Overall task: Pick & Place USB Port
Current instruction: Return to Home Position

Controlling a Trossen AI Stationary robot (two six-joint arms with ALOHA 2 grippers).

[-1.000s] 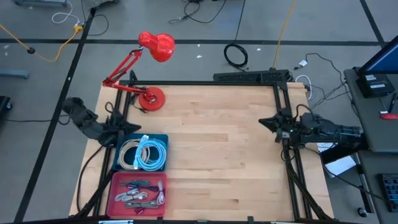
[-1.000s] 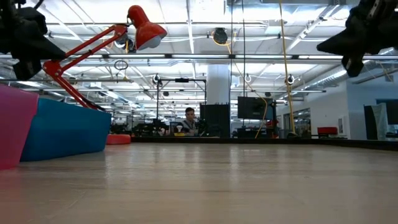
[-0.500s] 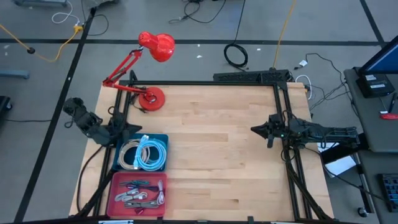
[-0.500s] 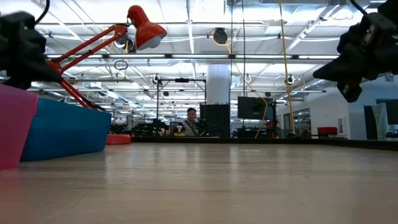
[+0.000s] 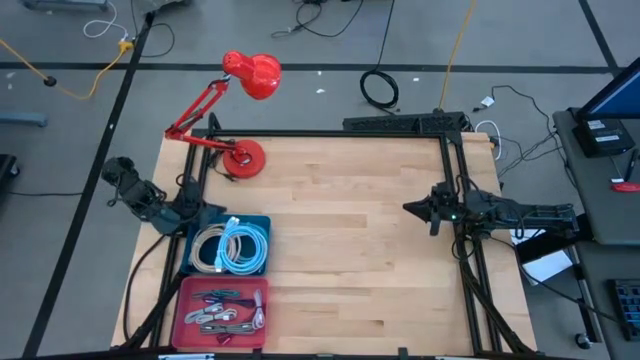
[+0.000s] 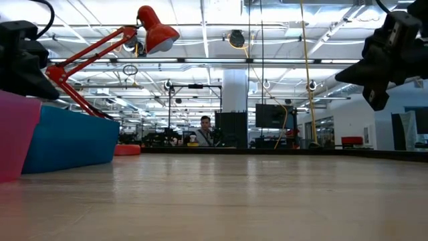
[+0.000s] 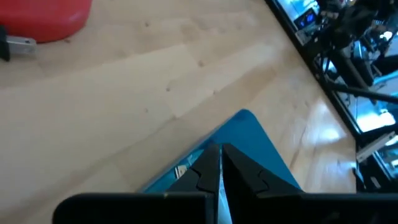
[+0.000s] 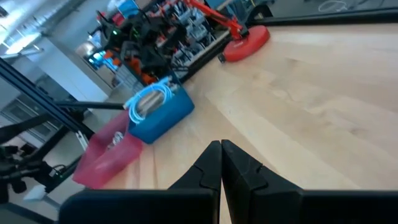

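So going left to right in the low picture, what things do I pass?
red bin → blue bin → lamp's red base → person far behind the table → right gripper, up above the table. The left gripper overlaps the bins, so it is left out.

No text, brand or number can be read anywhere. The blue bin [image 5: 262, 220] and the red bin [image 5: 192, 287], at the table's 8 o'clock, show no legible label. The far monitors [image 6: 271, 116] are too small to make out.
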